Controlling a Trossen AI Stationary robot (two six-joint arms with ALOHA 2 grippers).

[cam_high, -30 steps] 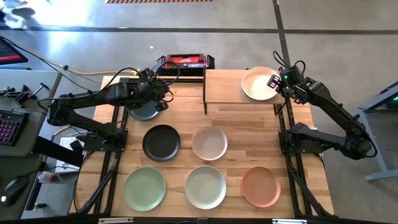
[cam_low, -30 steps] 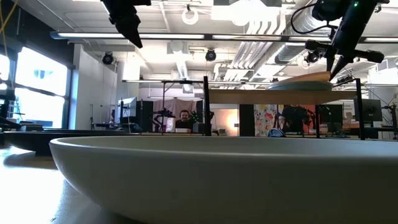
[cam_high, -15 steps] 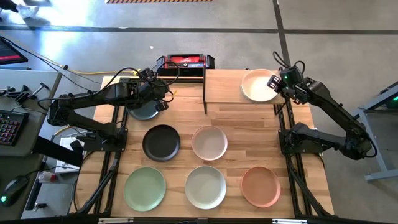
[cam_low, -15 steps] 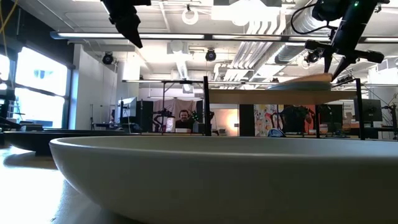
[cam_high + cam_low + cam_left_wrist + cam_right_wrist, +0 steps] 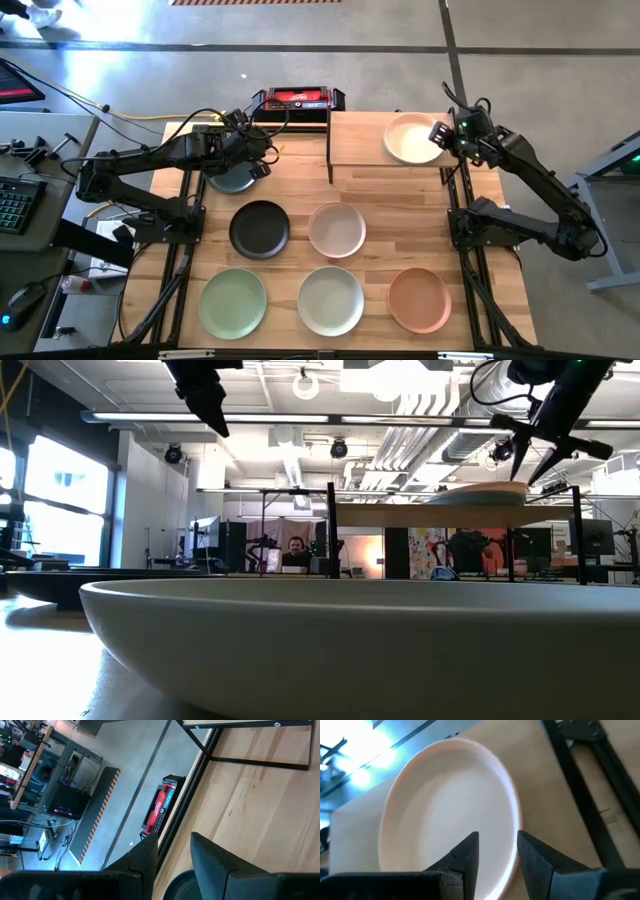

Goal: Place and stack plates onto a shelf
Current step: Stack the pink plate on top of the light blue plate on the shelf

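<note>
the right hand (image 5: 441, 133) sits at the rim of the cream plate (image 5: 409, 138), which lies on the shelf (image 5: 360, 140) toward its right end. its fingers (image 5: 470, 851) stand slightly apart with the plate's edge in the gap between them, and it cannot be told whether they grip it. the step looks like setting this plate down. to do it well, the hand should open fully and lift straight up and clear of the rim, so the plate is not dragged toward the shelf's edge.

the left hand (image 5: 258, 160) hovers over the grey-blue plate (image 5: 230, 180) near the bench's (image 5: 390, 205) far left; its fingers (image 5: 215, 857) are narrowly parted and empty. black, pale pink, light green, off-white and salmon plates wait in two rows on the bench.
</note>
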